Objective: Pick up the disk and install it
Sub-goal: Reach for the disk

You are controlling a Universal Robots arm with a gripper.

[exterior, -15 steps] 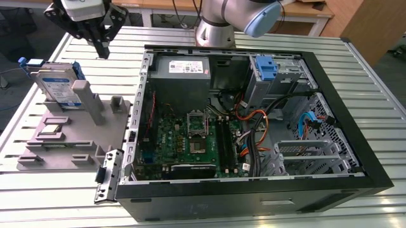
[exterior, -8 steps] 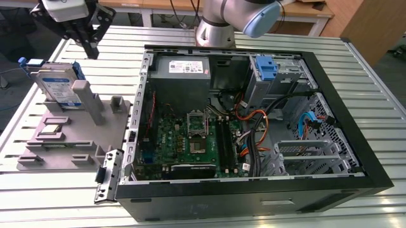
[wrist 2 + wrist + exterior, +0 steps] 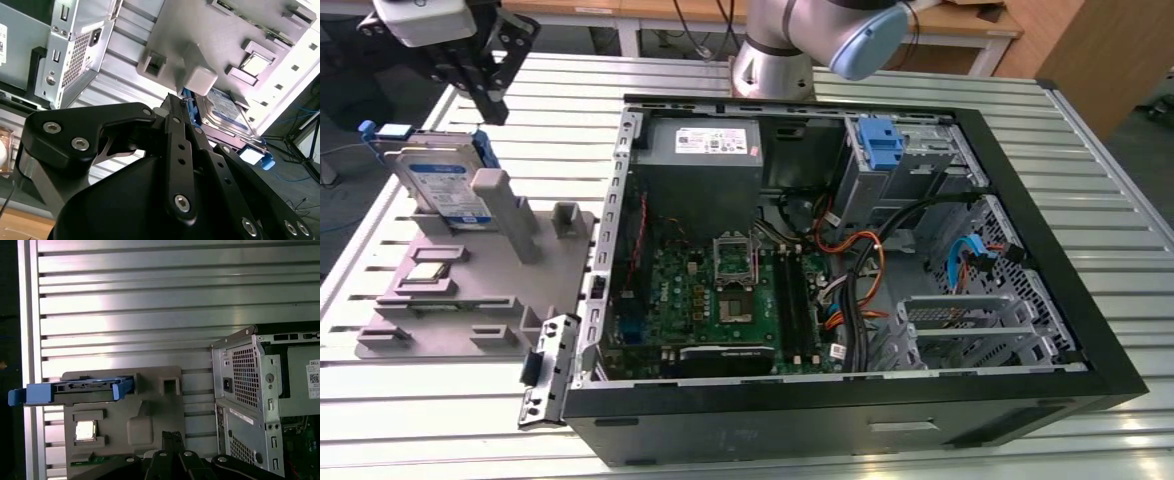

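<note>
The disk stands on edge in a slot of the grey fixture at the exterior view's left, its blue-and-white label and blue side rails showing. My gripper hangs above and just behind it, not touching it, with the fingers shut and nothing between them. In the first wrist view the disk appears edge-on in its blue rails, away from the closed fingertips. The second wrist view shows the disk just past the gripper tip.
The open computer case lies on the slatted metal table beside the fixture. Inside it are a grey power-supply box, a motherboard, cables, and a blue bracket in the drive cage. A chip rests on the fixture.
</note>
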